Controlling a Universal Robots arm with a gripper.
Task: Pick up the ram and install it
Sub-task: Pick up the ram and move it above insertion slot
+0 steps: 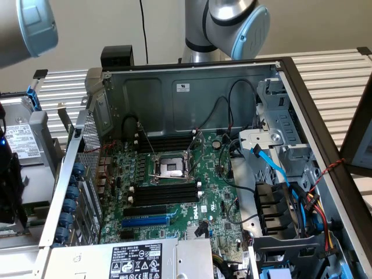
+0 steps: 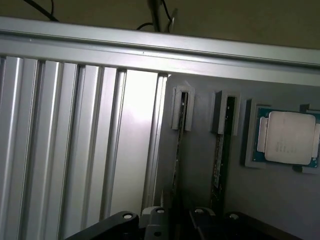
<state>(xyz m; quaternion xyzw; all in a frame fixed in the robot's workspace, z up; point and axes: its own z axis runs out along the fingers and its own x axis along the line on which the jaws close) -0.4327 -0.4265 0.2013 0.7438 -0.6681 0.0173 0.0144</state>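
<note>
Caught astride the ram (image 2: 177, 150), the gripper (image 2: 179, 221) has the board running between its jaws; I cannot tell from here whether they grip it or stand just clear of it. The ram stands on edge in a grey holder (image 2: 190, 110) on the parts tray (image 2: 200, 165), a thin dark sliver seen edge-on, with a second stick (image 2: 222, 150) in the next holder and a processor (image 2: 289, 137) in a recess beyond. I judge it light and stiff but fragile: best taken squarely by its two flat faces near mid-length, never by the contact edge. Away in the open case (image 1: 151, 93), the motherboard (image 1: 218, 200) carries the black memory slots (image 1: 163, 193)
</note>
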